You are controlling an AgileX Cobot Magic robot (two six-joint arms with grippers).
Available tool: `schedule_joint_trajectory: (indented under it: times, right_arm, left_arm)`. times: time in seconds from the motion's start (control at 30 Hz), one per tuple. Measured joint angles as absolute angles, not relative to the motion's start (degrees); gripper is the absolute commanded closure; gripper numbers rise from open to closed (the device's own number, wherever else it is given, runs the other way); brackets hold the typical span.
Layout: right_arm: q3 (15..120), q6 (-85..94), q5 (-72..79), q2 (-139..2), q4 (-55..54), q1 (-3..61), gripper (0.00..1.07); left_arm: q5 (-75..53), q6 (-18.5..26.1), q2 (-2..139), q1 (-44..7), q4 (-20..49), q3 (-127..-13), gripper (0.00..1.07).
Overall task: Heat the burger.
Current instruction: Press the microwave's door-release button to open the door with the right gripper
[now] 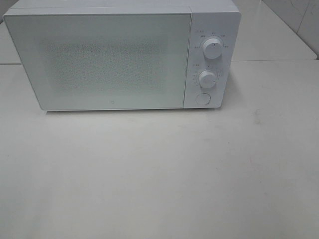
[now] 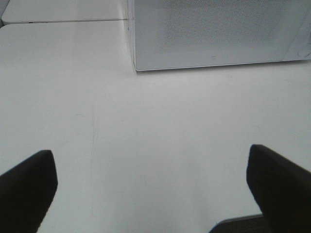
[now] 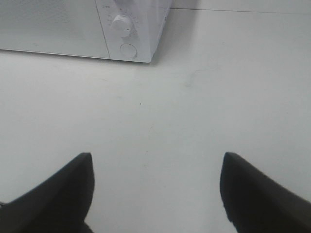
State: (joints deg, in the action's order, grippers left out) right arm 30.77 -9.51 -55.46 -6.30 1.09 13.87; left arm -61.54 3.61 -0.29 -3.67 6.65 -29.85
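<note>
Exterior high: white microwave (image 1: 114, 57) stands door shut, inside hidden.

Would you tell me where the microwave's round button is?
In the high view, the round button sits at the bottom of the microwave's right-side control panel, just below the lower dial.

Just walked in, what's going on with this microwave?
Not much right now. A white microwave sits on the white table with its door shut. The robot's left end effector and right end effector both hang open and empty over the table in front of it, touching nothing. No burger shows in any view; whether it is inside cannot be told.
</note>
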Motion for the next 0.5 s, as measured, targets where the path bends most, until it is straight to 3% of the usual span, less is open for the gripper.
schedule_joint_trajectory:
  times: [0.5]
  right_arm:
    - [28.71,-9.51,-56.95,0.29,1.09,7.1,0.36]
  left_arm:
    - [-61.54,3.61,-0.29,-3.67,6.65,-29.85,0.09]
